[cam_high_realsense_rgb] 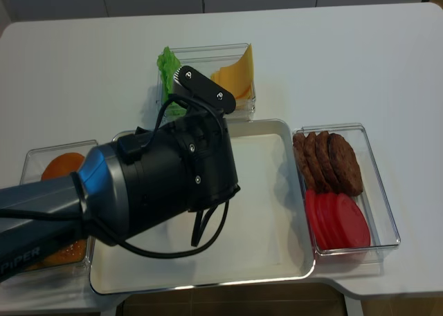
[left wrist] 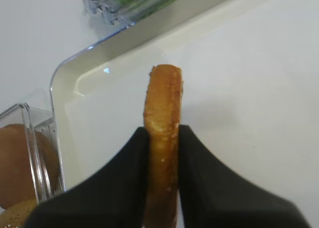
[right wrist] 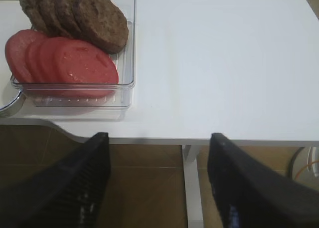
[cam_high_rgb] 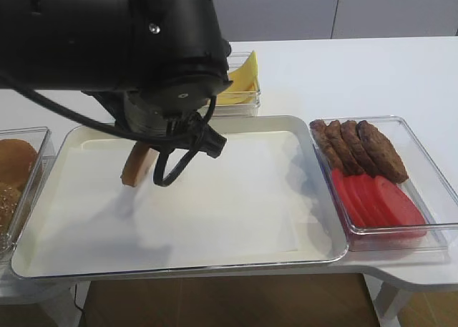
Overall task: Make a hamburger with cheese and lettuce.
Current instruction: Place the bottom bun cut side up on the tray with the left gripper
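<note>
Clutter rings our white tray [cam_high_rgb: 308, 220]: a clear bin [right wrist: 124, 48] to its right with dark oval patties [right wrist: 94, 18] and red tomato slices [right wrist: 75, 63], another behind it with the cheese [cam_high_realsense_rgb: 235, 74] and the lettuce [cam_high_realsense_rgb: 166, 63], a third at left with more buns [cam_high_rgb: 14, 162]. In both high views our bulky black left arm [cam_high_realsense_rgb: 152, 184] blocks much of the tray. Our left gripper [left wrist: 162, 138] is clamped on a bun half, held on edge above the tray's left part, its thin golden-brown rim towards the wrist camera and its long axis running away from the fingers. Our right gripper [right wrist: 157, 153] hangs off the table's edge, its jaws apart and holding nothing.
</note>
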